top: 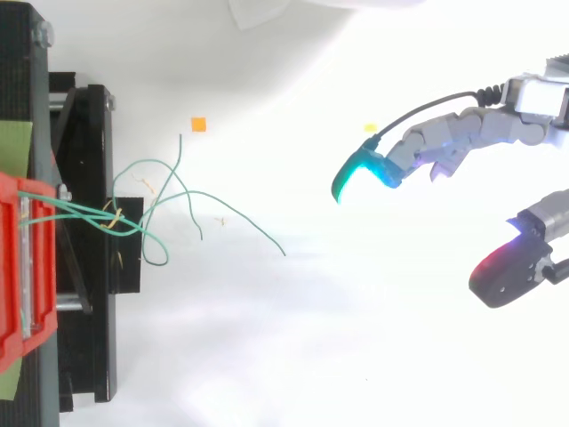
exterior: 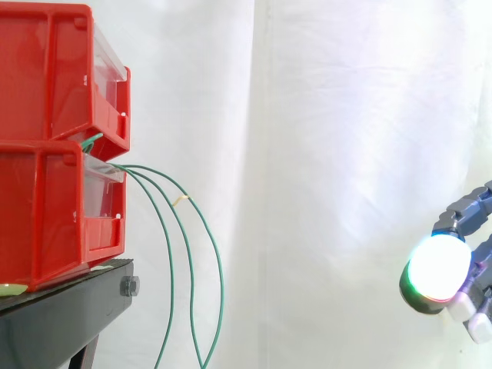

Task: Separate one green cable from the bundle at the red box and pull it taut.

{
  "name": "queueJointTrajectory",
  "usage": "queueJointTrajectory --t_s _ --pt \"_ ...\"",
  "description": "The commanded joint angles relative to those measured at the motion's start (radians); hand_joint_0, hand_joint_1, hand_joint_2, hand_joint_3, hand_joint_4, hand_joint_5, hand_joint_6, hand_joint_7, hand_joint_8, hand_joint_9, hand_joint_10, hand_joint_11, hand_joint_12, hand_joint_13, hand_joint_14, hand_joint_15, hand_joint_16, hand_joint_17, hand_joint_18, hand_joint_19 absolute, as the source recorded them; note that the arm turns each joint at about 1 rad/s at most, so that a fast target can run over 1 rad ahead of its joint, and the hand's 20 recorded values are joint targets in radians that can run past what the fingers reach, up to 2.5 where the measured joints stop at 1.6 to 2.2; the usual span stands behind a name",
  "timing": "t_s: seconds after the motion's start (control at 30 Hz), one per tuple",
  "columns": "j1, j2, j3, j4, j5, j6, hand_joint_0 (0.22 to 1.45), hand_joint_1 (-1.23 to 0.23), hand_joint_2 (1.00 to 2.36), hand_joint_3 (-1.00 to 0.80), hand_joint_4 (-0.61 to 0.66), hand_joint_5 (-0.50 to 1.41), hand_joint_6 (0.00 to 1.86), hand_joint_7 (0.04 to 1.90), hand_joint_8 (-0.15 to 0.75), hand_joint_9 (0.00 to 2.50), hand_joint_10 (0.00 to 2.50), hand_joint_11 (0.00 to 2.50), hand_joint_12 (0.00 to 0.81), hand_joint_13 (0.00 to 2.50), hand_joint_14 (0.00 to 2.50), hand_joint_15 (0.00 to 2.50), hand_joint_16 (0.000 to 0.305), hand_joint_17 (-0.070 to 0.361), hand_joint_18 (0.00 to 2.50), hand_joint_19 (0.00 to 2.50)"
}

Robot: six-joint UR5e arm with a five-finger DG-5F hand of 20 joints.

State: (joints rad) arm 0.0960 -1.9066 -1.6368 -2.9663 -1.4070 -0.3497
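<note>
Green cables (exterior: 190,261) are drooping from the red box (exterior: 46,207); we are aiming our released hand (top: 453,140), far right, at one outer strand.

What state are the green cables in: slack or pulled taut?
Slack. The green cables droop in loose arcs from the red bins, and the open hand is far off to the side, touching none.
</note>
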Motion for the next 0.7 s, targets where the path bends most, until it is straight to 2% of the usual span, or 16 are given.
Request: queueJointTrajectory --t_s 0.0,0.03,0.07,0.13,0.27,0.33,0.37,0.47,0.6,0.67 --pt "-0.001 0.0 0.0 0.001 -0.001 0.0 0.46 -0.56 1.0 -0.5 0.02 -0.3 0.5 0.5 0.247 0.27 0.01 0.24 0.299 0.32 0.01 0.35 0.049 0.109 0.37 0.59" --pt "-0.001 0.0 0.0 0.0 0.0 0.0 0.45 -0.56 1.0 -0.5 -0.03 -0.3 0.5 0.5 0.247 0.2 0.01 0.22 0.301 0.25 0.01 0.33 0.052 0.116 0.31 0.56" --pt "0.001 0.0 0.0 0.0 0.0 0.0 0.44 -0.59 1.0 -0.5 -0.01 -0.3 0.5 0.5 0.25 0.13 0.01 0.19 0.294 0.17 0.01 0.31 0.055 0.125 0.18 0.54" --pt "-0.001 0.0 0.0 0.0 0.0 0.0 0.41 -0.58 1.0 -0.5 0.11 -0.3 0.5 0.53 0.268 0.04 0.0 0.2 0.273 0.03 0.01 0.33 0.054 0.122 0.0 0.57" --pt "-0.001 0.0 0.0 0.001 -0.001 0.0 0.38 -0.6 1.0 -0.5 0.14 -0.3 0.5 0.66 0.281 0.0 0.01 0.28 0.288 0.0 0.01 0.32 0.058 0.131 0.0 0.48" --pt "0.001 0.0 0.0 0.0 0.0 0.0 0.38 -0.61 1.0 -0.5 0.14 -0.3 0.5 0.69 0.268 0.0 0.01 0.29 0.269 0.0 0.01 0.32 0.062 0.14 0.0 0.48" --pt "0.001 0.0 0.0 0.0 0.0 0.0 0.38 -0.6 1.0 -0.5 0.16 -0.3 0.5 0.73 0.249 0.0 0.01 0.3 0.248 0.0 0.01 0.31 0.059 0.132 0.0 0.46" --pt "-0.001 0.001 0.0 0.0 -0.001 0.0 0.39 -0.61 1.0 -0.5 0.09 -0.3 0.5 0.74 0.238 0.0 0.01 0.3 0.233 0.0 0.01 0.3 0.055 0.125 0.0 0.47" --pt "-0.001 0.0 0.0 0.0 0.0 0.0 0.4 -0.62 1.0 -0.5 0.06 -0.3 0.5 0.75 0.226 0.0 0.01 0.31 0.226 0.0 0.01 0.31 0.052 0.116 0.0 0.47" --pt "-0.001 0.0 0.0 0.0 0.0 0.0 0.41 -0.57 1.0 -0.5 0.06 -0.3 0.5 0.77 0.218 0.0 0.01 0.32 0.214 0.0 0.01 0.32 0.05 0.112 0.0 0.49"
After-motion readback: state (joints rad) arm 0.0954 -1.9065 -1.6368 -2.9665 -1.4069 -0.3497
